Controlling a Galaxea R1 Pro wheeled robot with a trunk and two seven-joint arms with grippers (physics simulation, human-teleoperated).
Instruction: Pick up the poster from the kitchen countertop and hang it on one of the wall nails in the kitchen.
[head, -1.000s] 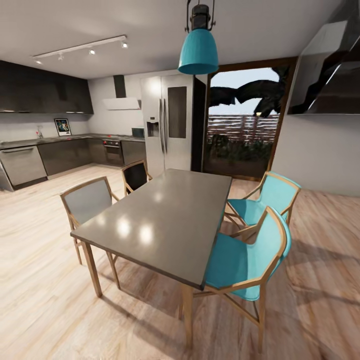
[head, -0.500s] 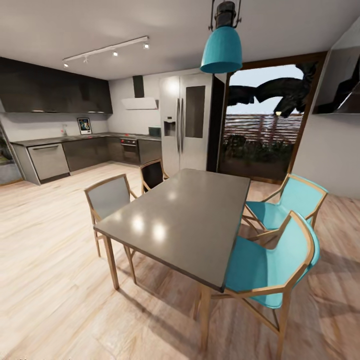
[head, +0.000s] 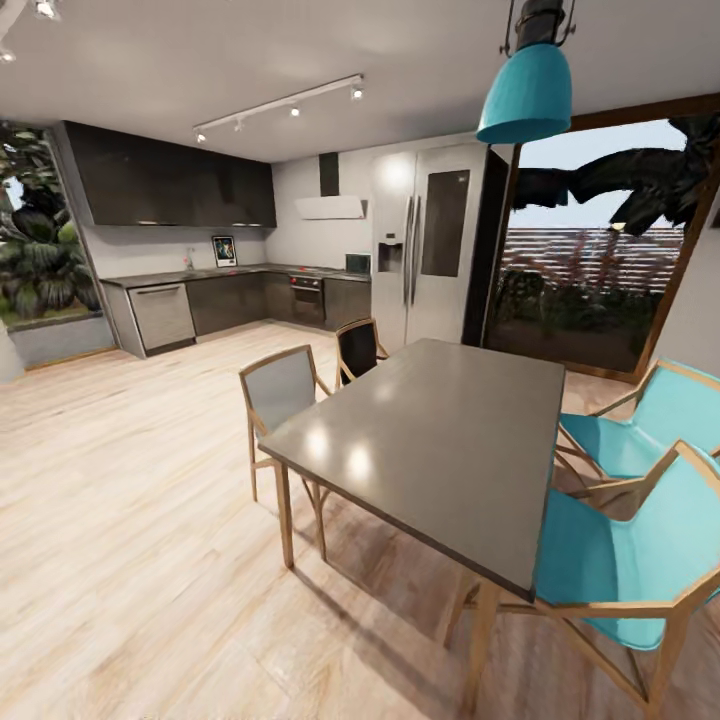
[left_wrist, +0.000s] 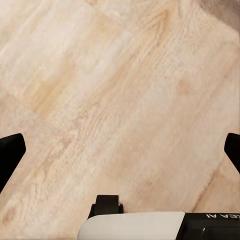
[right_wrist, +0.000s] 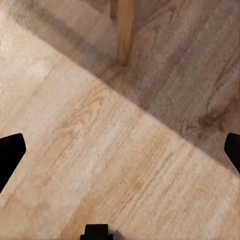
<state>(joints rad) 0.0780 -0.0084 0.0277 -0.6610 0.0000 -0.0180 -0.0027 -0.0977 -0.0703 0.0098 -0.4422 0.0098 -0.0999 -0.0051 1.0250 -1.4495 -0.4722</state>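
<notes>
Left claw (left_wrist: 120, 150) spread wide, black fingertips (left_wrist: 11, 152) at opposite edges of the left wrist view, nothing between them, hanging above pale wooden floor (left_wrist: 125, 90). Right claw (right_wrist: 120, 150) likewise released and empty, over the same plank floor, part of it in shadow, with a wooden leg (right_wrist: 125, 30) standing on the boards ahead of it; whether chair or table leg, cannot tell.

Farther out, in the head view: grey-topped dining table (head: 440, 440) on wooden legs close by at centre right. Two turquoise chairs (head: 630, 560) at its right side, a grey-backed chair (head: 280, 390) and a black-backed chair (head: 358, 350) at its left. Turquoise pendant lamp (head: 527, 90) hanging above.

Far across the floor, the kitchen countertop (head: 200, 274) running along the back wall under dark upper cabinets (head: 170, 185). The poster (head: 224, 250) upright on that countertop against the wall, small and distant, details too fine to read. Steel refrigerator (head: 425, 245) to the right of the counter run, oven (head: 306, 293) and white hood (head: 330, 207) between. Large glazed opening (head: 600, 250) with foliage and fence at far right.
</notes>
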